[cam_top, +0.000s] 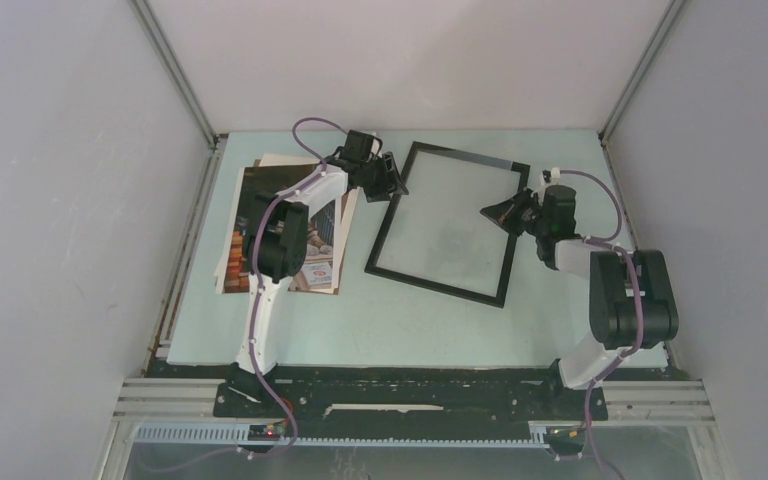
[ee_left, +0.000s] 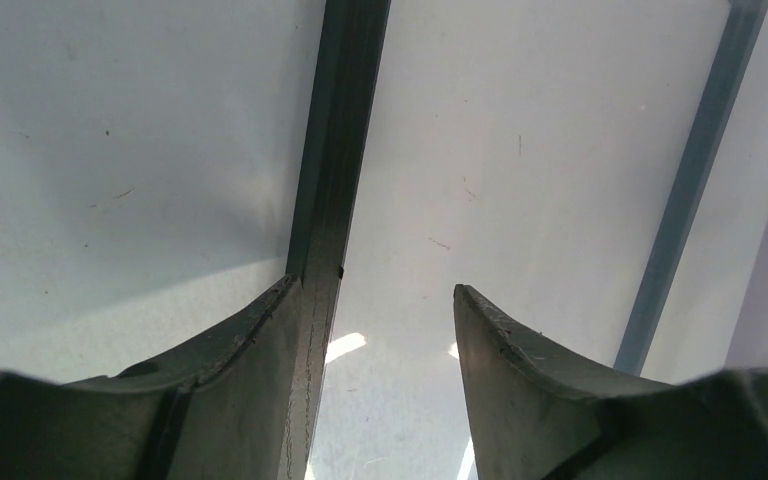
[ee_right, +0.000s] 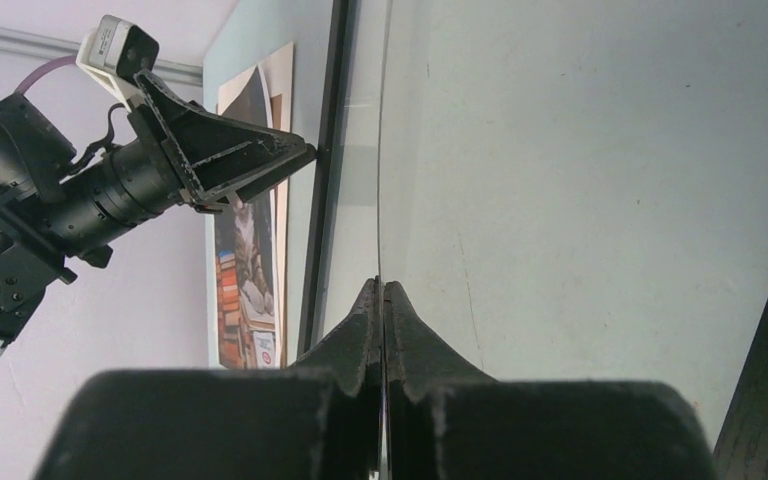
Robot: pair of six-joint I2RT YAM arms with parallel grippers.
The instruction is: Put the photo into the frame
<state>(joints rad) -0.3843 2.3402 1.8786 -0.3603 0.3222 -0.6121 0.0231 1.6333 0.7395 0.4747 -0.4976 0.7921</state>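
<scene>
- The frame [cam_top: 435,287] is being opened up, by my reading. The right gripper [ee_right: 382,285] is pinching shut on what looks like the thin edge of the pane [cam_top: 445,220] at the frame's right side. In the right wrist view that edge seems to be riding a little clear of the right bar.
- The left gripper [ee_left: 375,290] is hanging with its jaws parted over the frame's left bar near the far corner. One finger is lying along the bar and nothing is clamped (probably bracing the frame).
- The photo [cam_top: 322,240] is lying face up left of the frame, on a pale sheet [cam_top: 225,270] on the table [cam_top: 440,335]. It is sitting partly under the left arm, apart from both grippers.
- The frame is holding only the pane; no photo is sitting in it.
- Next, I'd judge, the pane is needing a slow lift clear while the left side is being held down, since so thin an edge could slip from the pinch. After that, a free gripper should be going for the photo.
</scene>
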